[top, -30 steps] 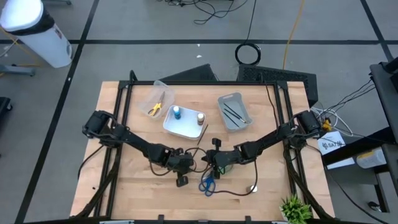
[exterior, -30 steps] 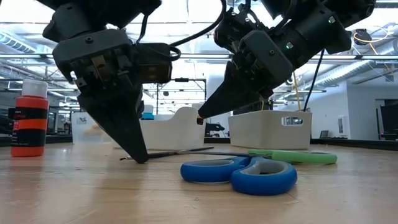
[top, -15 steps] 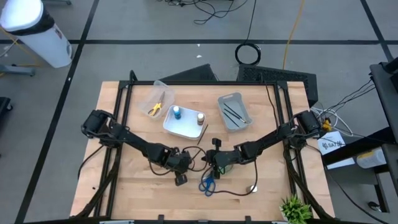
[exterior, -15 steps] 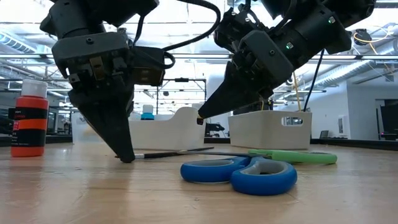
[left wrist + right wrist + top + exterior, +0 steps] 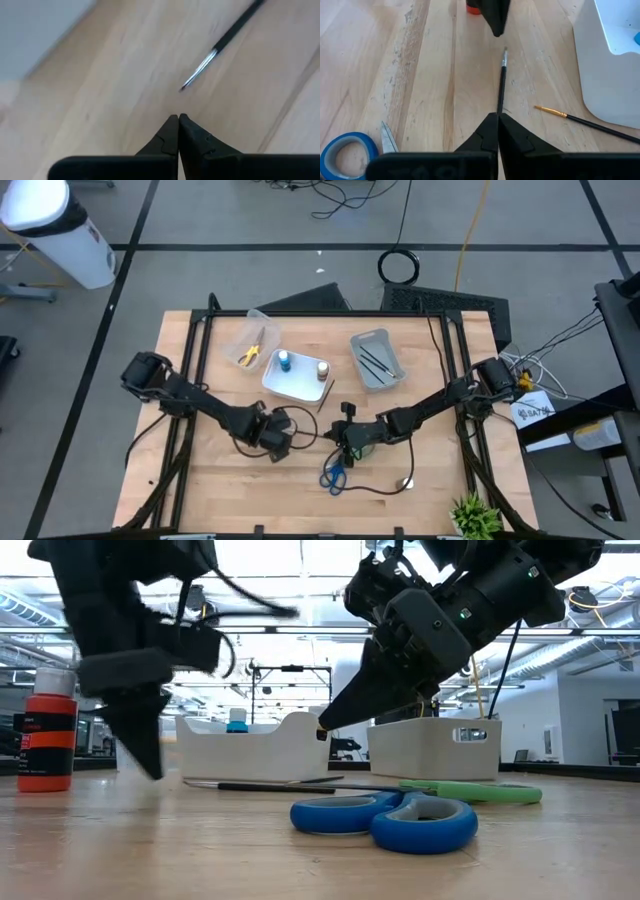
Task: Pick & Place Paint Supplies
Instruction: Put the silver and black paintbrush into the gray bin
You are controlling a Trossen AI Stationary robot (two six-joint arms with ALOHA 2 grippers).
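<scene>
Left pincer (image 5: 178, 120), pressed together and empty, hovers just off the desk (image 5: 100, 100). A thin dark paintbrush (image 5: 220, 47) lies flat just ahead of its tips, metal-ferruled bristle end toward them, long axis running on toward the right pincer (image 5: 497, 120), also pressed together, near the handle end.

Blue scissors (image 5: 385, 818), orange bottle (image 5: 45, 740) — pale wooden table (image 5: 430, 470).

Grey floor (image 5: 200, 220) crossed by dark lines, white cylindrical bin (image 5: 55, 230) far left, coiled cables (image 5: 400, 266), bright ceiling lights (image 5: 300, 555), green plant (image 5: 476, 518) near right.
</scene>
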